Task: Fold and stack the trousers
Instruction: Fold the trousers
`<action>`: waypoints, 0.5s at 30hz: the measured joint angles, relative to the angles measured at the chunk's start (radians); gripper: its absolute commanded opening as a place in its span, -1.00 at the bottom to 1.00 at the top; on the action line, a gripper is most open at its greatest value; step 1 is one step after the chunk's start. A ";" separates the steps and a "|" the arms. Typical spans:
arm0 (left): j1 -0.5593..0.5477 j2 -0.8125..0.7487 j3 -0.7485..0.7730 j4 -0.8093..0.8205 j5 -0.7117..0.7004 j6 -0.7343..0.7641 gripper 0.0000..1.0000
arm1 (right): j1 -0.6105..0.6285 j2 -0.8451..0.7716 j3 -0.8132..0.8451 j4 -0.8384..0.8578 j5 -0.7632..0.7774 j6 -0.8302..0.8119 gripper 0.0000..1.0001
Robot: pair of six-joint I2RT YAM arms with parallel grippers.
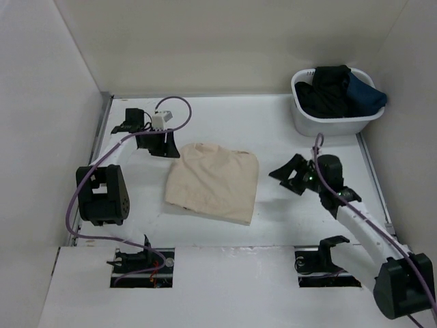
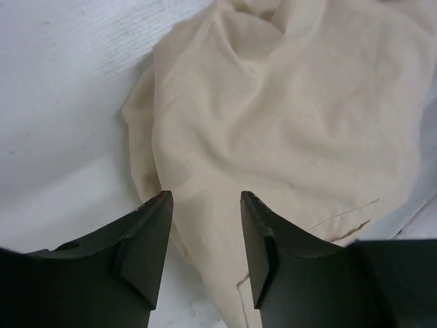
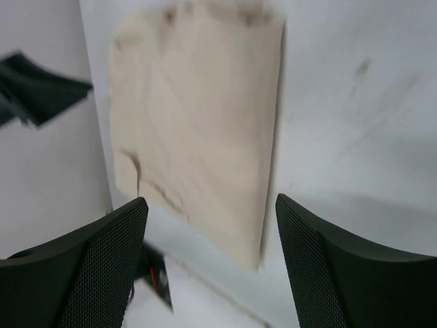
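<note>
no readable text, labels, brands or numbers on anything in any view.

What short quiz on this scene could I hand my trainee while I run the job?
1. True or false: the left gripper is shut on the folded beige cotton trousers.
2. What does the white plastic basket hold? A) dark clothes B) beige trousers C) nothing
3. Which is nearer the basket, the left gripper or the right gripper?
Key: 1 false, both grippers are open and hold nothing; 2 A; 3 right.
</note>
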 measured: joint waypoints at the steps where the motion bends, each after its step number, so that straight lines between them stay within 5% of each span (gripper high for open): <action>1: 0.000 -0.009 0.003 0.013 -0.001 -0.005 -0.01 | -0.050 0.015 0.031 0.004 0.003 -0.023 0.56; 4: -0.013 -0.002 0.046 0.055 -0.023 -0.003 0.09 | -0.111 0.178 0.140 0.048 0.005 -0.077 0.59; 11: -0.068 0.165 0.161 0.098 -0.041 0.016 0.15 | 0.011 0.683 0.377 0.158 -0.002 -0.106 0.56; 13: -0.069 0.203 0.145 0.097 -0.046 0.016 -0.02 | 0.036 0.763 0.426 0.175 0.000 -0.104 0.32; 15: -0.069 0.219 0.121 0.098 -0.051 0.013 -0.33 | 0.051 0.822 0.459 0.190 0.000 -0.099 -0.26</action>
